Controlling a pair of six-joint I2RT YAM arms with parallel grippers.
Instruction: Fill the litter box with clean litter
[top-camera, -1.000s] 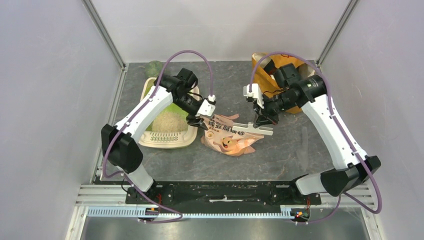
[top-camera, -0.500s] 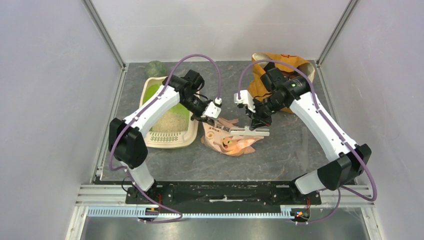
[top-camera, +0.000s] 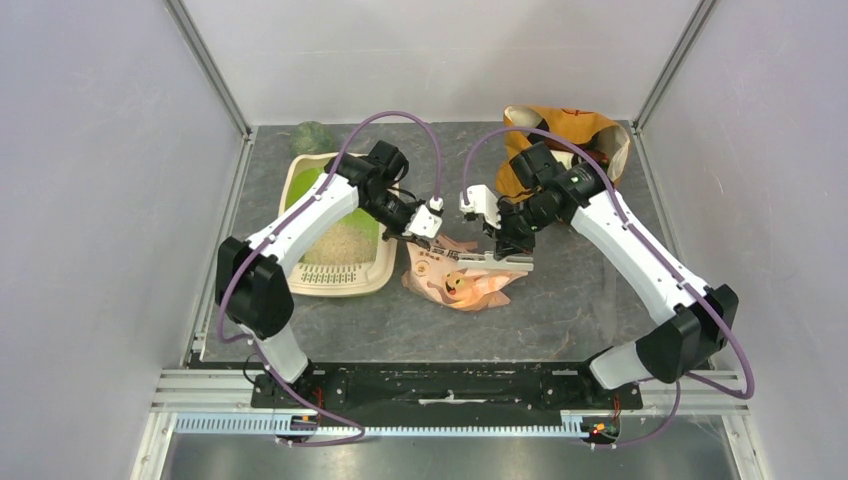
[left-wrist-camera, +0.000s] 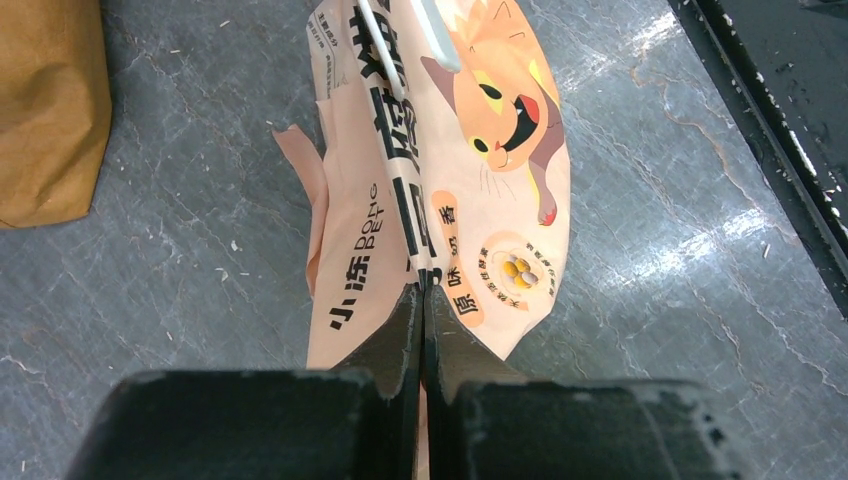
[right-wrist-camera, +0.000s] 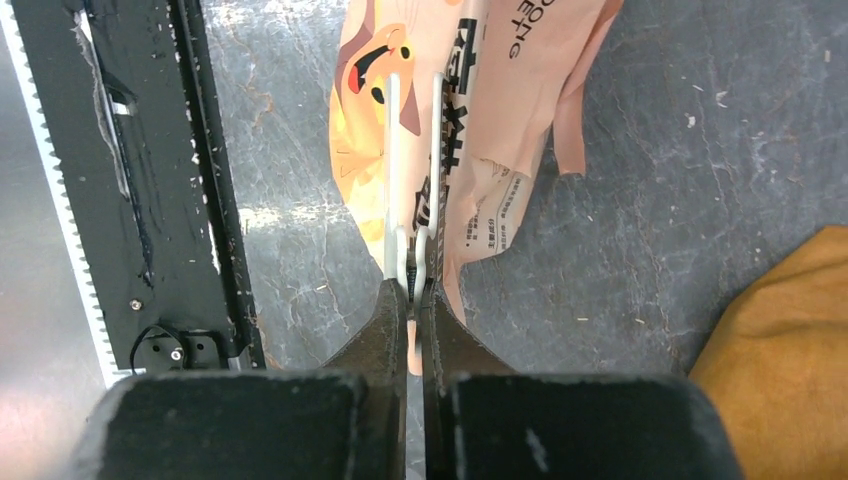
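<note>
The cream litter box (top-camera: 300, 277) with its green inside sits at the left, and a pale heap of clean litter (top-camera: 338, 243) lies in it. To its right, a peach-orange cat-print bag (top-camera: 462, 283) lies on the table. My left gripper (top-camera: 404, 238) (left-wrist-camera: 421, 292) is shut on the bag's (left-wrist-camera: 480, 180) folded top edge. My right gripper (top-camera: 506, 252) (right-wrist-camera: 411, 285) is shut on the handle at the middle of a white clip (right-wrist-camera: 392, 180), whose two arms run along the bag (right-wrist-camera: 510, 90).
A mustard-yellow fabric bag (top-camera: 565, 135) stands at the back right, close behind the right arm. A dark green round thing (top-camera: 308, 136) lies behind the litter box. The black base rail (top-camera: 450, 385) runs along the near edge.
My left gripper has shut on the bag's top edge. The right arm has carried the white clip a little to the left, over the bag.
</note>
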